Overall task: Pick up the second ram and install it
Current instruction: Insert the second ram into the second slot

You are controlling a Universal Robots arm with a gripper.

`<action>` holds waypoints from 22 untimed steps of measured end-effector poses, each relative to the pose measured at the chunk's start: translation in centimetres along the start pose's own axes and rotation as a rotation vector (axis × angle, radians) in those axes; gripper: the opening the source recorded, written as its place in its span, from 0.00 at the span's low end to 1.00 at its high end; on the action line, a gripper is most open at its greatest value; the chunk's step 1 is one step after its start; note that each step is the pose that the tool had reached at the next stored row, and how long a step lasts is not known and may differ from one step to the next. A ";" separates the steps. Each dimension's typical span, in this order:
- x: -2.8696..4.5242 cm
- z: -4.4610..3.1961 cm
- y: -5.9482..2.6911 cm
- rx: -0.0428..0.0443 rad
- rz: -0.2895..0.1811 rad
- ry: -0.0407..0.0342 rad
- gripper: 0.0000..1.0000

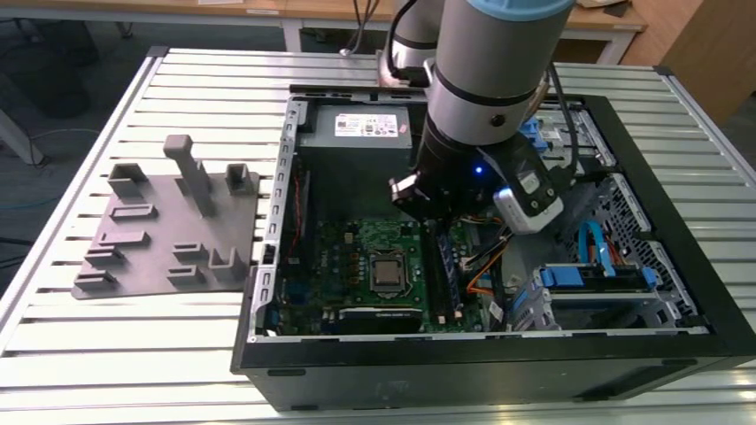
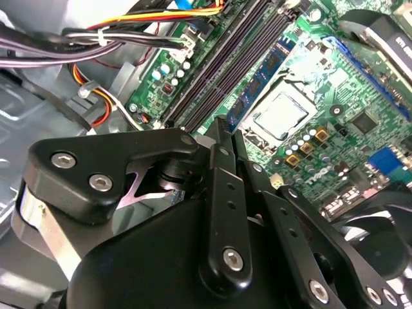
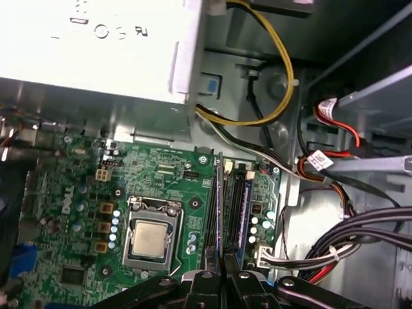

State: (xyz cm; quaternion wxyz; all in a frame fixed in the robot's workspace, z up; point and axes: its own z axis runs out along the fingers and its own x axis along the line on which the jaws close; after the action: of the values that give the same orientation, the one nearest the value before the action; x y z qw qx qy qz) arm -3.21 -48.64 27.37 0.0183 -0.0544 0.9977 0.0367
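**Second ram held upright over the memory slots**

In the exterior view, an open computer case [image 1: 473, 363] is seen lying on a slatted metal worktop [image 1: 119, 354], filling the centre and the exterior view's right. A grey plastic slotted tray [image 1: 130, 257] is placed on the worktop at the exterior view's left, just beside the case. The arm is lowered into the case, and the end effector [image 1: 440, 217] is positioned above the green motherboard [image 1: 354, 243], near the processor socket [image 1: 387, 272]. A grey power supply [image 1: 354, 128] is seen in the upper centre of that frame.

In the first wrist view, the second ram [image 3: 219, 206] is seen edge-on as a thin strip, standing on edge along the memory slots [image 3: 233, 206] just beside the processor socket [image 3: 149, 238]. The end effector [image 3: 221, 273] is drawn narrow, with one finger on each side of the strip, and the strip is clamped between them. In the second wrist view, the blue-green face of the second ram [image 2: 261, 84] with its black chips is shown running out from the end effector [image 2: 222, 125]. Whether the strip is seated in a slot cannot be told. Yellow and black cables [image 3: 277, 84] are looped behind the slots.
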 end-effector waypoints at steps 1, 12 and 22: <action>0.00 0.00 0.00 0.0004 0.009 -0.0006 0.11; 0.00 0.05 0.00 0.0042 0.105 -0.0076 0.11; 0.00 0.09 -0.01 0.0074 0.184 -0.0132 0.11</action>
State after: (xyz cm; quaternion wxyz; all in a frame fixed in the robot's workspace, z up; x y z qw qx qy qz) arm -3.21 -48.64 27.28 0.0216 0.0378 0.9984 0.0349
